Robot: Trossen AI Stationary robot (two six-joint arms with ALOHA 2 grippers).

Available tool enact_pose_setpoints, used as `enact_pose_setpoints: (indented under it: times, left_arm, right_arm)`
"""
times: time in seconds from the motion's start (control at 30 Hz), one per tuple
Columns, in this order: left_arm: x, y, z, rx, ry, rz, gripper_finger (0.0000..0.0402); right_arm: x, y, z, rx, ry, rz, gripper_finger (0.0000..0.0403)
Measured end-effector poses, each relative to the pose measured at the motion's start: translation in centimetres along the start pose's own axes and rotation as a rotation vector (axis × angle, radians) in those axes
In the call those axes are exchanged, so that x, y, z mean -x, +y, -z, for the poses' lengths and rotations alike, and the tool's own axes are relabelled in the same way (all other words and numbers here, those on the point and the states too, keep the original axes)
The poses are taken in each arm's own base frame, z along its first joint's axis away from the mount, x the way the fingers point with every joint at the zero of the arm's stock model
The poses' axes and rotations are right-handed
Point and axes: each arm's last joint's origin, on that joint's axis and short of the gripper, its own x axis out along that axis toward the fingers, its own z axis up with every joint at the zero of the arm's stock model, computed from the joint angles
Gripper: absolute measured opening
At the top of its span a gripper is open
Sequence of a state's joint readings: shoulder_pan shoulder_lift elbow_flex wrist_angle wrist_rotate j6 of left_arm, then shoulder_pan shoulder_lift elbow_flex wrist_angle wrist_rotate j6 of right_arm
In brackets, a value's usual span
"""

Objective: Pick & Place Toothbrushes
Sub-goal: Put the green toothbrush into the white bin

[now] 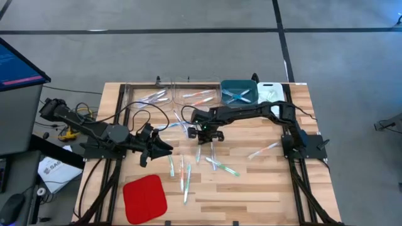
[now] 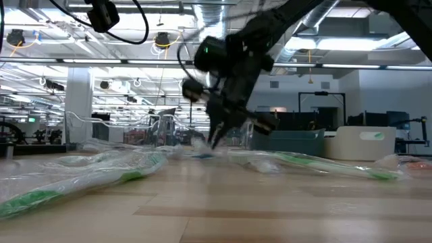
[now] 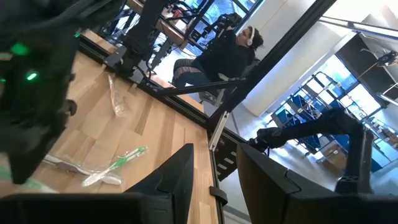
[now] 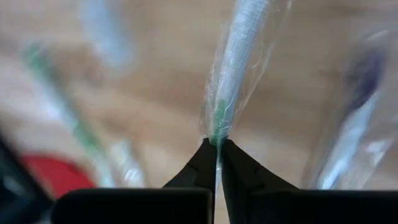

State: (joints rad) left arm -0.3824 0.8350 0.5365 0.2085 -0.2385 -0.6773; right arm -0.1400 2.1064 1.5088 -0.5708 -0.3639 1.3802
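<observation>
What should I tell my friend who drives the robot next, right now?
Right gripper: shut on a wrapped green toothbrush, low over mid-table.
Left gripper: jaws apart, holding nothing, waiting at the table's left.
Done: some toothbrushes lie in the clear bins and the teal bin.
Left: loose toothbrushes on the table; the red pad stays put.

Wrapped toothbrushes (image 1: 185,172) scattered mid-table; green-accented toothbrush (image 4: 233,68) pinched at wrapper end; others in far bins.
</observation>
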Motion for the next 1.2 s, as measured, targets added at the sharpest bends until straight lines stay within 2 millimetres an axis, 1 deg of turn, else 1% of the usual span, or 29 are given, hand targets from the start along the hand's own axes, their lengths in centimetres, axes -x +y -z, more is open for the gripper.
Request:
enact_pose_setpoints:
  times: [0.13,0.27,0.4,0.5,0.6,0.67,0.7,0.77,0.83,0.9,1.0,1.07,1.13,1.2]
  left_arm:
    - [0.0,0.0,0.0,0.0,0.0,0.0,0.0117]
    - [0.0,0.0,0.0,0.0,-0.003,-0.003,0.0117]
    - [0.0,0.0,0.0,0.002,-0.004,-0.005,0.0117]
    - [0.0,0.0,0.0,0.005,-0.004,-0.005,0.0117]
    - [0.0,0.0,0.0,0.009,-0.004,-0.004,0.0117]
    - [0.0,0.0,0.0,0.013,-0.004,-0.004,0.0117]
    - [0.0,0.0,0.0,0.014,-0.005,-0.004,0.0117]
    - [0.0,0.0,0.0,0.015,-0.004,-0.005,0.0117]
    - [0.0,0.0,0.0,0.017,-0.01,-0.01,0.0117]
    - [0.0,0.1,0.0,0.017,-0.015,-0.018,0.0117]
    - [0.0,0.1,-0.1,0.019,-0.021,-0.024,0.0117]
    - [0.0,0.2,-0.2,0.02,-0.034,-0.04,0.0117]
    - [0.0,0.3,-0.3,0.023,-0.048,-0.057,0.0117]
    - [-0.1,0.4,-0.4,0.037,-0.061,-0.072,0.0117]
  right_arm:
    - [2.4,1.4,1.5,0.144,0.008,-0.007,0.0002]
    - [6.3,2.5,2.7,0.264,0.002,0.005,0.0001]
    - [10.6,2.5,3.4,0.369,-0.035,0.088,0.0001]
    - [14.2,1.8,3.7,0.474,-0.062,0.183,0.0]
    - [18.1,0.1,4.0,0.572,-0.077,0.332,0.0]
    - [20.5,-1.4,3.8,0.569,-0.099,0.449,0.0]
    - [21.6,-2.0,3.5,0.562,-0.133,0.477,0.0]
    - [23.7,-3.0,2.9,0.552,-0.215,0.448,0.0]
    - [26.1,-4.8,2.5,0.491,-0.255,0.447,0.0]
    - [27.6,-6.2,1.7,0.436,-0.32,0.448,0.0]
    - [28.7,-8.8,0.6,0.351,-0.366,0.512,0.0]
    - [28.9,-10.4,0.1,0.331,-0.383,0.563,0.0]
    - [28.5,-12.3,-0.6,0.323,-0.336,0.619,0.0]
    - [27.6,-13.9,-1.4,0.318,-0.279,0.668,0.0]
